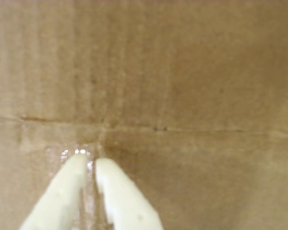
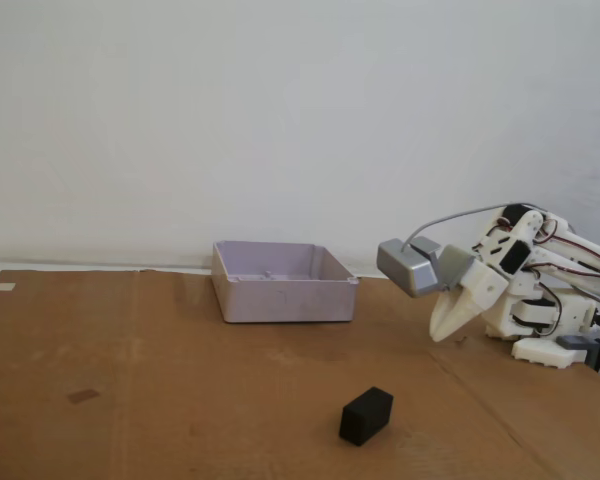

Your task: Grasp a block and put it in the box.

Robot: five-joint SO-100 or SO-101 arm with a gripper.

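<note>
Block [image 2: 366, 416] sits on the cardboard sheet [image 2: 180, 400], front centre in the fixed view, nothing touching it. Gripper [image 1: 90, 160] fingers nearly together, only a thin slit between the tips, holding nothing; tips point down at bare cardboard near a crease with a strip of clear tape [image 1: 77, 153]. In the fixed view the gripper [image 2: 440, 334] is at the right, well apart from the block. Box [image 2: 283, 282] is behind, centre, looks empty. Grey camera housing [image 2: 408, 267] rides on the wrist. Nothing between gripper and block.
</note>
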